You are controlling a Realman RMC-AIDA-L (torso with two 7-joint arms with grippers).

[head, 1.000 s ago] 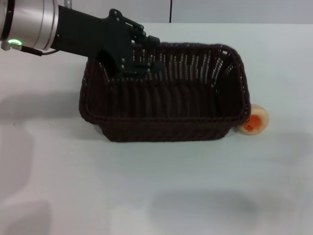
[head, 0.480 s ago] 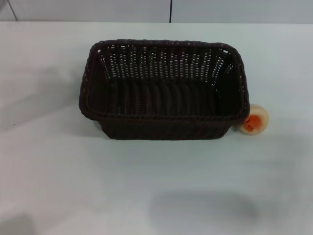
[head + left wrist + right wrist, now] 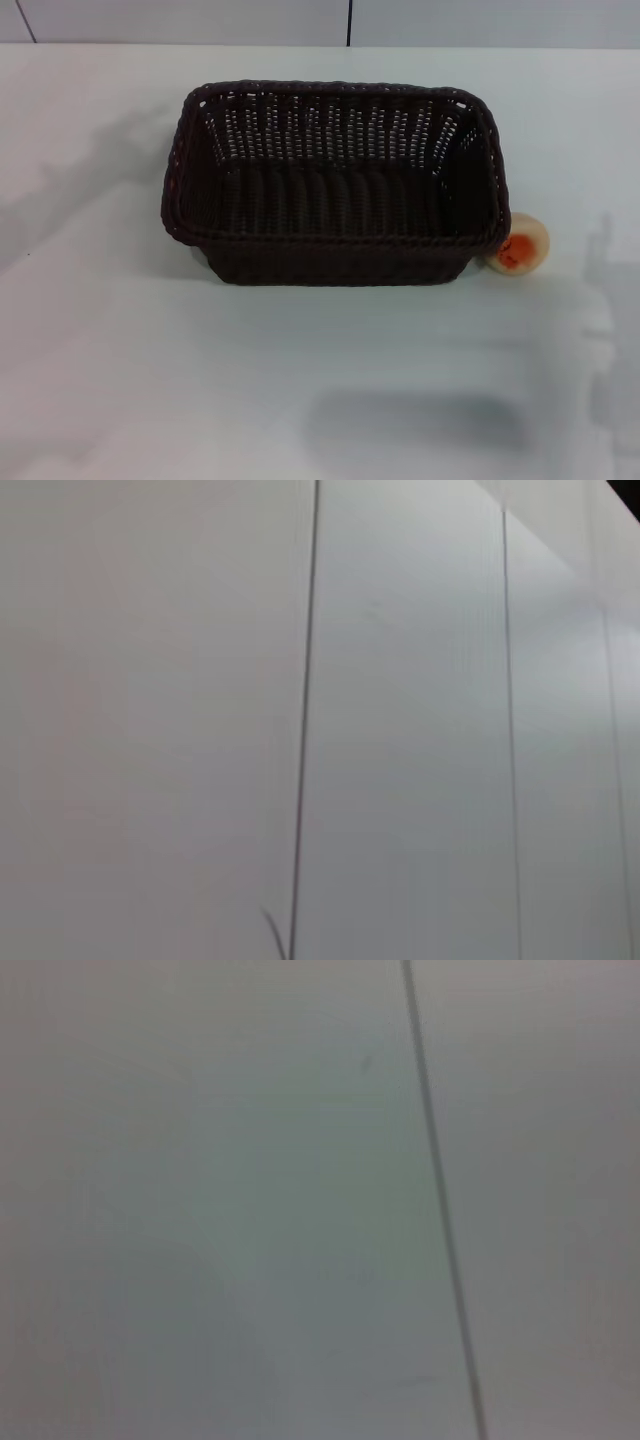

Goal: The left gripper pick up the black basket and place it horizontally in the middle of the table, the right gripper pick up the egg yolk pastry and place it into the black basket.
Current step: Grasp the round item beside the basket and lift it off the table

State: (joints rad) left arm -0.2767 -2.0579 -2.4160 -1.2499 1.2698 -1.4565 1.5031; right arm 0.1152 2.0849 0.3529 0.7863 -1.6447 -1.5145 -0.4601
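Basket [image 3: 335,185] is sitting lengthwise mid-table [image 3: 120,350], empty. Pastry [image 3: 520,247] is touching its right end, toward the right edge. Neither gripper is showing, so finger state unknown. Risk: right fingers clipping the rim, pastry rolling away.

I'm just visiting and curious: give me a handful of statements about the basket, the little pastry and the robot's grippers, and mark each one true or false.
1. The black basket sits open side up on the table. True.
2. The egg yolk pastry lies inside the basket. False: it lies on the table, against the basket's right end.
3. The basket has nothing in it. True.
4. The left gripper grips the basket's rim. False: neither gripper shows in any view.
5. The pastry has an orange-red patch. True.
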